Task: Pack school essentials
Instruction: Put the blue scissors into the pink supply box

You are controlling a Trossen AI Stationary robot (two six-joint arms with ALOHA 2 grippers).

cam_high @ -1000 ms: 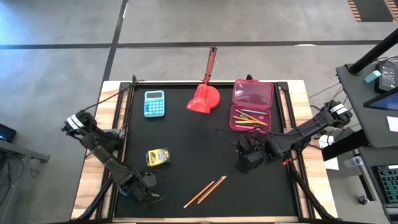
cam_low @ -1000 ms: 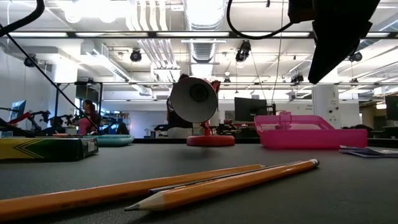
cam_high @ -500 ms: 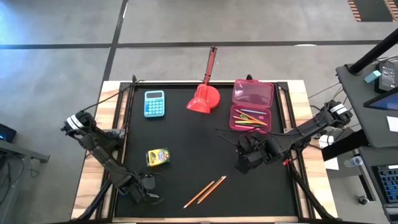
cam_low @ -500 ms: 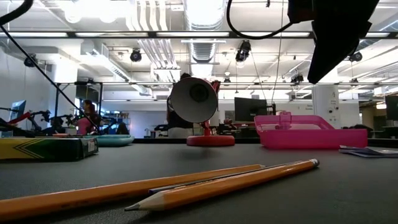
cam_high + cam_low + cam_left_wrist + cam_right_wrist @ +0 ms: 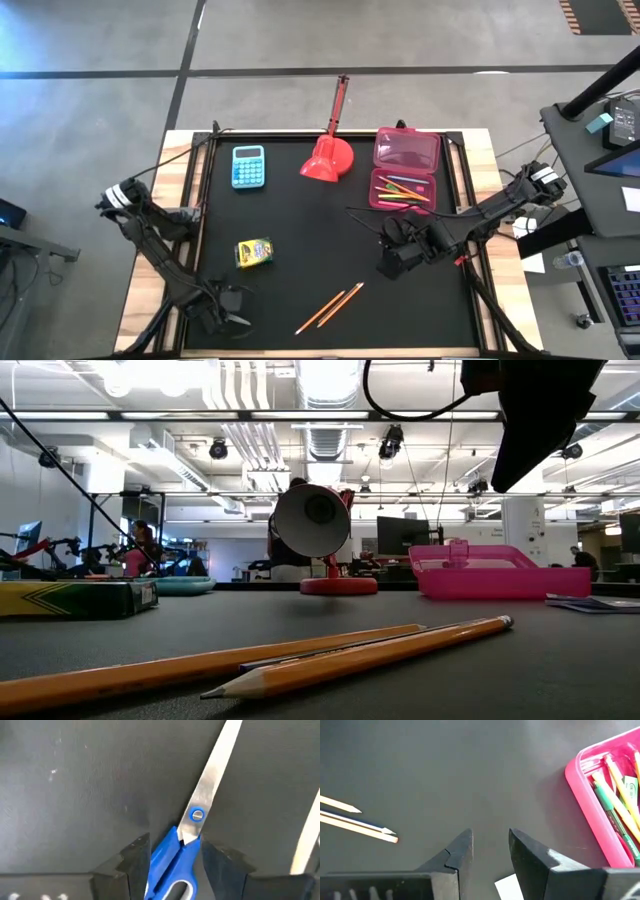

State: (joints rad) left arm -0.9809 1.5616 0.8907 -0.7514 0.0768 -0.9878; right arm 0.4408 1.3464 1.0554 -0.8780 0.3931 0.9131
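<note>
Blue-handled scissors [image 5: 197, 815] sit between the fingers of my left gripper [image 5: 175, 841], which is shut on them at the table's near left corner [image 5: 225, 308]. My right gripper [image 5: 385, 262] hovers open and empty over the mat's right half, near the open pink pencil case [image 5: 404, 188]. The case holds several coloured pencils [image 5: 615, 785]. Two orange pencils [image 5: 330, 307] lie flat on the mat near the front, and they also show in the low view [image 5: 360, 655]. The yellow-green crayon box [image 5: 254, 251] lies flat at mid-left. A white square's corner [image 5: 508, 885] shows under my right gripper. My left gripper pinches the neck of the scissors' blue handles [image 5: 172, 854], just behind the pivot screw, between its two fingers. The scissors lie along the fingers, with the steel blade [image 5: 215, 765] pointing away from the gripper. The handle loops are hidden below the picture's edge. Whether the scissors are clear of the mat, I cannot tell.
A light-blue calculator [image 5: 248, 166] lies at the far left of the black mat. A red desk lamp [image 5: 328, 155] stands at the far middle, its arm reaching past the far edge. The mat's middle [image 5: 310, 230] is bare.
My left gripper has gone toward the table's near left corner, with the arm's forearm swinging that way. My right arm has kept still.
</note>
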